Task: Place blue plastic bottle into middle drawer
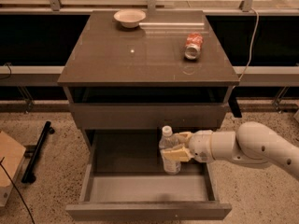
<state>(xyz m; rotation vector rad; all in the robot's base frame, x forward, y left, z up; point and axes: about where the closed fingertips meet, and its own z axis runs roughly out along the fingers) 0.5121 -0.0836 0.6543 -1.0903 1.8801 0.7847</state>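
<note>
The blue plastic bottle (169, 152), clear with a white cap, stands upright inside the open middle drawer (149, 210), near its right side. My gripper (179, 146) reaches in from the right and is shut on the bottle's body, its tan fingers (177, 154) on either side of it. The bottle's base is at or just above the drawer's grey floor; I cannot tell if it touches.
A red soda can (192, 46) lies on its side on the cabinet top (140, 55). A white bowl (130, 17) sits at the back. A black bar (37, 150) and a cardboard box (9, 164) lie on the floor to the left.
</note>
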